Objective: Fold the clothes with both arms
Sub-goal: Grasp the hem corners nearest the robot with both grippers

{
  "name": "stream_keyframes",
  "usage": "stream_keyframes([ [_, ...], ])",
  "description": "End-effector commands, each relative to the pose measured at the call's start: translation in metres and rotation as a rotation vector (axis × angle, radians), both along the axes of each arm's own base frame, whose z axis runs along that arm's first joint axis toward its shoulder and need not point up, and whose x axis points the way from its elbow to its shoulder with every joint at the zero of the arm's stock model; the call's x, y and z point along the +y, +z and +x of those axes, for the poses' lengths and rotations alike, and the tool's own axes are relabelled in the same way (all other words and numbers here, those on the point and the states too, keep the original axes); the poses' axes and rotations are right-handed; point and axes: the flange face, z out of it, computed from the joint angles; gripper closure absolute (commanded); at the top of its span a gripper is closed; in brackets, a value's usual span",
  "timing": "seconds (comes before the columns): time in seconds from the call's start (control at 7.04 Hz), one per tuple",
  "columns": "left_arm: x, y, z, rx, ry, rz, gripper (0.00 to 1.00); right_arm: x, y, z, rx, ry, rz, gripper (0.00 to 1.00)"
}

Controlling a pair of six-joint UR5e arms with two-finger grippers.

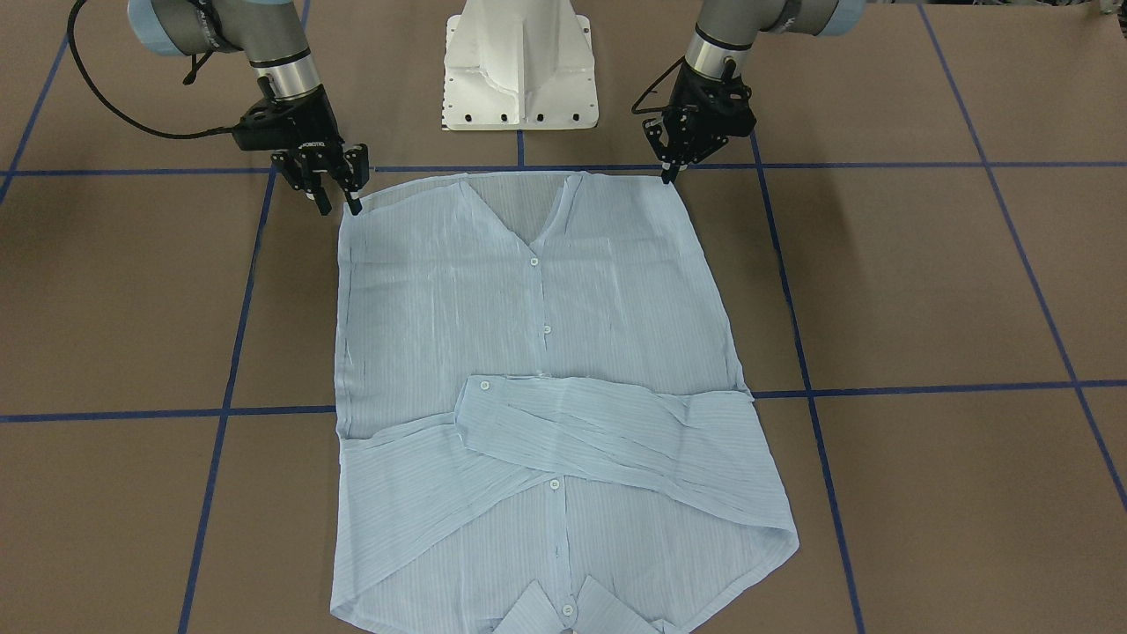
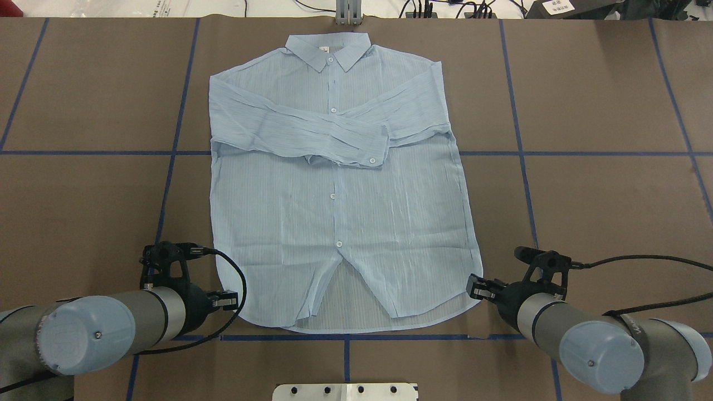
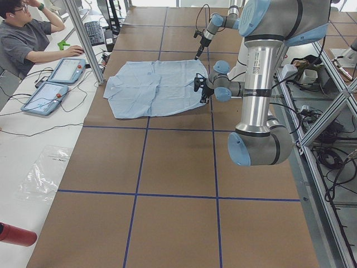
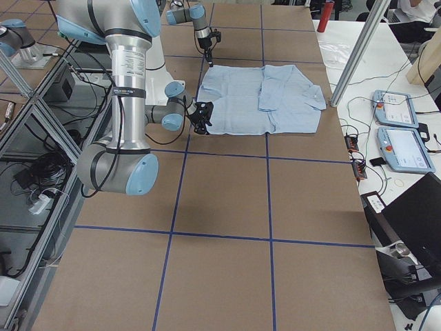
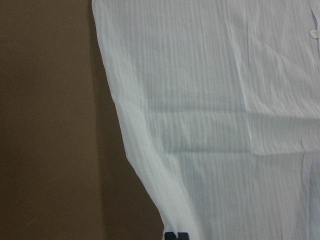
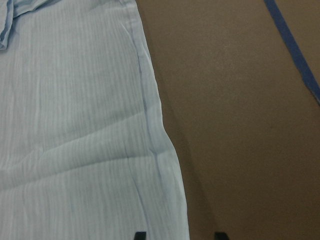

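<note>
In the front-facing view the shirt lies flat and button side up on the brown worktop. Its hem is toward the top of the frame, its collar is cut off at the bottom edge, and both sleeves are crossed over the chest in the lower half. At upper left the right arm ends in the right jaws, spread apart, with their tips at one hem corner. At upper right the left arm ends in the left jaws, drawn together to a point at the other hem corner. I cannot tell whether they pinch any cloth.

In the overhead view the shirt is at centre with its collar at the top. The left arm at lower left and the right arm at lower right each end beside a hem corner.

Both side views show the shirt at upper centre.

In the left wrist view the shirt fills the right side. A single dark block sits at the bottom edge, on the hem's border.

In the right wrist view the shirt fills the left side. Two dark tips at the bottom edge stand apart and straddle its border.
</note>
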Motion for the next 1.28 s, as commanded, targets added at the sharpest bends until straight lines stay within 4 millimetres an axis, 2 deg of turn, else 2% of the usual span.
stream_keyframes([
  [0.0,0.000,0.000,0.000,0.001,0.000,0.000,1.00,0.008,0.004,-0.007,0.013,-0.005,0.011,0.49],
  [0.14,-0.001,0.000,-0.001,0.000,-0.002,0.000,1.00,0.011,0.007,-0.010,0.042,-0.009,0.012,0.51],
  [0.28,-0.001,0.000,-0.001,0.000,-0.002,0.000,1.00,0.014,0.006,-0.011,0.043,-0.014,0.013,0.60],
  [0.43,-0.001,0.000,-0.001,0.000,-0.002,0.000,1.00,0.015,0.007,-0.011,0.044,-0.015,0.013,0.84],
  [0.57,-0.001,0.000,-0.001,0.000,-0.002,0.000,1.00,0.015,0.005,-0.011,0.041,-0.015,0.013,1.00],
  [0.71,-0.001,0.000,-0.001,0.000,-0.002,0.000,1.00,0.014,0.005,-0.010,0.041,-0.014,0.013,1.00],
  [0.85,0.001,-0.011,-0.008,0.023,0.002,0.004,1.00,0.015,-0.003,-0.001,0.051,-0.014,0.009,1.00],
  [1.0,0.009,-0.033,-0.034,0.073,0.012,0.013,1.00,0.022,-0.033,0.031,0.076,-0.040,-0.020,1.00],
  [1.14,0.025,-0.060,-0.069,0.113,0.069,-0.008,1.00,0.038,-0.080,0.066,0.057,-0.080,-0.095,1.00],
])
